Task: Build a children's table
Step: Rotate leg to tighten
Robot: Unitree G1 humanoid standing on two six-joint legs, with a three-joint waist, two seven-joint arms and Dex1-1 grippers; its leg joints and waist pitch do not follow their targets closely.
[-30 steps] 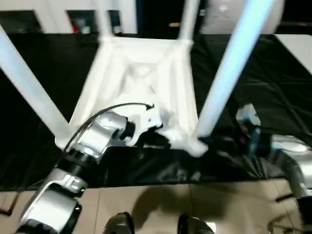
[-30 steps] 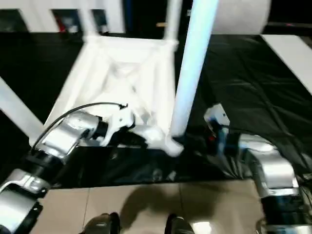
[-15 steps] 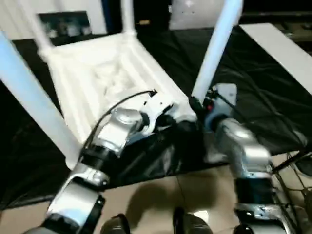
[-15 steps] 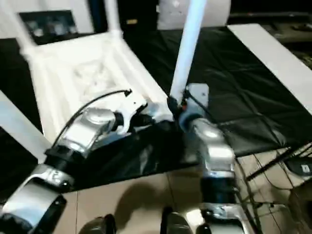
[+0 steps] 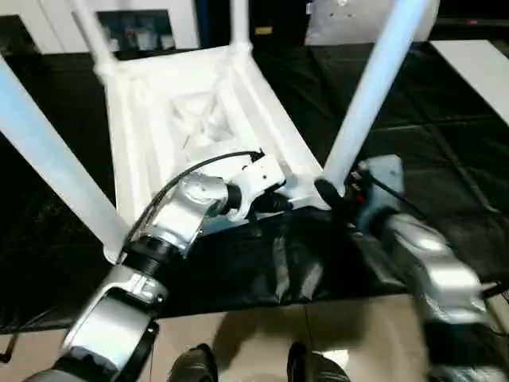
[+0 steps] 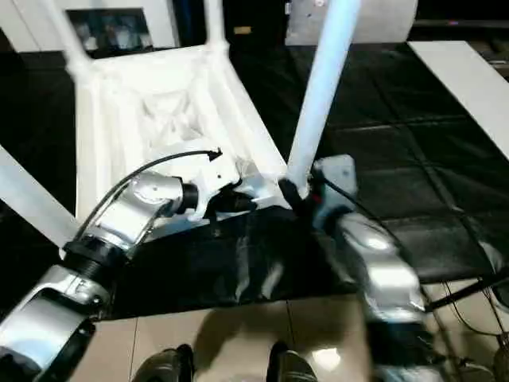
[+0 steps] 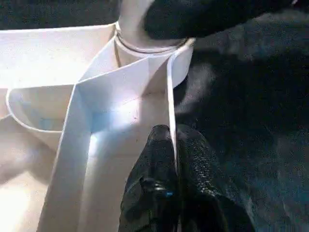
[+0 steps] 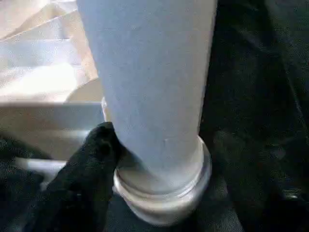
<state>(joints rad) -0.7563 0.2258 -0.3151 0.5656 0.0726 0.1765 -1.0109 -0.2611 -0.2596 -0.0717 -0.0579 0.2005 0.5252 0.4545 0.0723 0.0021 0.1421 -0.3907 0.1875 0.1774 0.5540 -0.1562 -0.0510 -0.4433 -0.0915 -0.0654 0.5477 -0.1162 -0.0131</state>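
The children's table (image 5: 183, 119) lies upside down on the black-covered work table (image 5: 445, 119), legs up. My left gripper (image 7: 173, 145) is pinched tight on its thin rim (image 7: 170, 104). My right gripper (image 6: 296, 193) sits at the near-right leg (image 6: 322, 87) by its collar (image 8: 161, 186), one finger (image 8: 94, 154) touching; I cannot tell if it grips.

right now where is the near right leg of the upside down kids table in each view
Left eye view: leg, rising to the top edge.
Right eye view: leg, right of centre.
Left wrist view: its base in the corner socket.
Right wrist view: its shaft, close.
Shared landmark: the threaded collar.
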